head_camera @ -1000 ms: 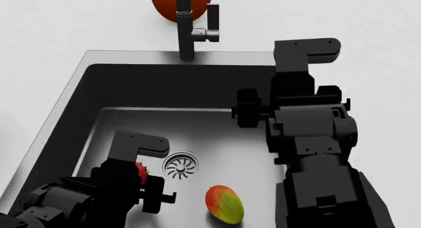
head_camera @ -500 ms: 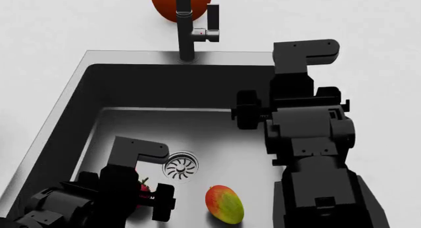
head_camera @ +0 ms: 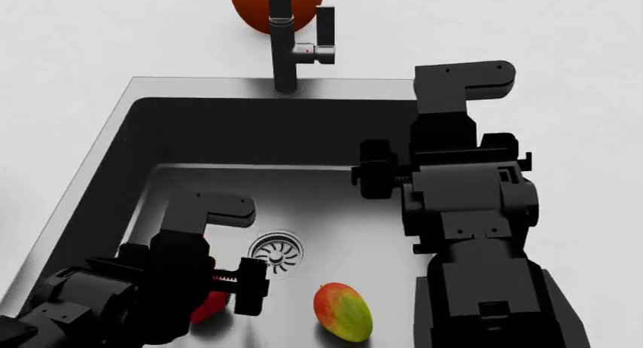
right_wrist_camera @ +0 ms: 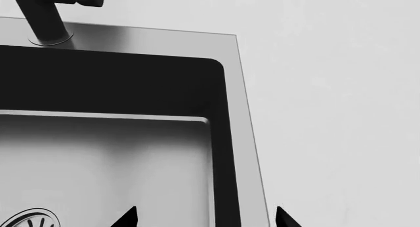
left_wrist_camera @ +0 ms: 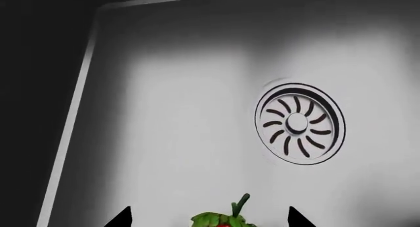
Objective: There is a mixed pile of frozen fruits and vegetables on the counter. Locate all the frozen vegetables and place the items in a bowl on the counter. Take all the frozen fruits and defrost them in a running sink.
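Strawberry (head_camera: 208, 306): now laid on the sink (head_camera: 332, 205) floor at 7 o'clock of the drain (head_camera: 276, 253); a second ago it was carried higher in the jaws.
Left gripper (left_wrist_camera: 208, 220): jaws spread wide around the fruit, no longer clamped on it, so release is judged done.
Mango (head_camera: 342, 311): seen at 5 o'clock of the drain, unmoved.
Right gripper (right_wrist_camera: 203, 218): held over the basin's right rim, jaws wide, nothing held.
Faucet (head_camera: 284, 39): no water is seen; running it is judged outstanding.
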You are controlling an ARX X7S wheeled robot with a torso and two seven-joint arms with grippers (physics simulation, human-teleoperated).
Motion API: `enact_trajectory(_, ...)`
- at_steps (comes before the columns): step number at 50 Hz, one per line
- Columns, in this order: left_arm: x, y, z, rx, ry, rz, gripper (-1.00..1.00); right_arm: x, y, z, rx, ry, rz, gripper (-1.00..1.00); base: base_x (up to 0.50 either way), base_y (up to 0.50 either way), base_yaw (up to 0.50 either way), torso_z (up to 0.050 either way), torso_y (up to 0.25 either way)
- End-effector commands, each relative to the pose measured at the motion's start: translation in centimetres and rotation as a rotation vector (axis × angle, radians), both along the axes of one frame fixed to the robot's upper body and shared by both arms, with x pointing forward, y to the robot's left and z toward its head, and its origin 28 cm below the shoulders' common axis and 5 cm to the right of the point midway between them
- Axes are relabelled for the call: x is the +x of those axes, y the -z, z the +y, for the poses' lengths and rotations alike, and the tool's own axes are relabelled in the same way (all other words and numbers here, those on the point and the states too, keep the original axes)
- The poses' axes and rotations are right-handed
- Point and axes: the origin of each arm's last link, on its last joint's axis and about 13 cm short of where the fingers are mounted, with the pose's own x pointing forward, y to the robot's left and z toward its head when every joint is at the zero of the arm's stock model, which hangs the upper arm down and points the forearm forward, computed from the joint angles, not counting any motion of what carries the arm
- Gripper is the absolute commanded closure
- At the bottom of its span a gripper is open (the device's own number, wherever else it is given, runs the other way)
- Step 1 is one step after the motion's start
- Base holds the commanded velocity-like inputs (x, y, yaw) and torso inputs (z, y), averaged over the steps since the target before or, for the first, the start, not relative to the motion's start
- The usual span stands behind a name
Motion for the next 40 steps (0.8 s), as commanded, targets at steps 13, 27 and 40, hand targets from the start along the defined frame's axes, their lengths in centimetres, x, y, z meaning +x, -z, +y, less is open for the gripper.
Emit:
enact_trajectory(13, 2.0, -4.2, 0.4, -0.043, -0.005, -0.110, -1.00, 0.0, 0.0, 0.3, -0.010, -0.008, -0.002, -1.00, 0.00, 0.00, 0.00, 0.000, 0.000)
enact_trajectory(27, 2.7, -8.1, 1.9, -0.080, -0.044, -0.216, -1.00, 0.1, -0.4, 0.1, -0.011, -0.007, -0.009, -1.00, 0.00, 0.00, 0.00, 0.000, 0.000)
enact_trajectory(40, 2.4, -10.9, 2.6, -0.076, -0.054, -0.307, -1.00, 0.2, -1.2, 0.0, -0.018, -0.007, -0.023, -1.00, 0.00, 0.00, 0.00, 0.000, 0.000)
